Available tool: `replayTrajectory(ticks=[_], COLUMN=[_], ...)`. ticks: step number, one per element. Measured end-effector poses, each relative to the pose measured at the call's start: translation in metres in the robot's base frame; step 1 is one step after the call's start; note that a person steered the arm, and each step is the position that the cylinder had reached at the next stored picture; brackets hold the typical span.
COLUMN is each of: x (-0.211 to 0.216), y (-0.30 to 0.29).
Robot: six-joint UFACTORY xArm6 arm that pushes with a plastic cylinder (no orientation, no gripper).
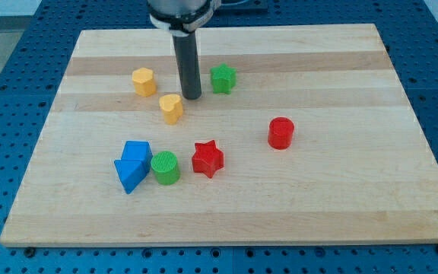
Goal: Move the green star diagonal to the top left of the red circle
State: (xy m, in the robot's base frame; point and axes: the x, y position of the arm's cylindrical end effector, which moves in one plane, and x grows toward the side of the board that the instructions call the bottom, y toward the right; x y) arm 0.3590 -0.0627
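Pale wooden worktop [318, 198] rests on a blue perforated base. Nearest the view's bottom, two blue blocks [132, 167] touch a green cylinder [165, 167], with a red star [207, 159] just beside it. Farther up, the red circle [280, 132] sits at the right. Beyond, a yellow heart [172, 108] lies beside my tip [192, 97]; the green star [223, 78] is just right of the rod, a yellow hexagon [144, 81] left. No claw exists.
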Motion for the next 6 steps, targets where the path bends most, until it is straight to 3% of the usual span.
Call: replayTrajectory(ticks=[1,2,4,6], x=[-0.040,-0.053,-0.005,0.005], y=[0.001,0.006,0.070,0.079])
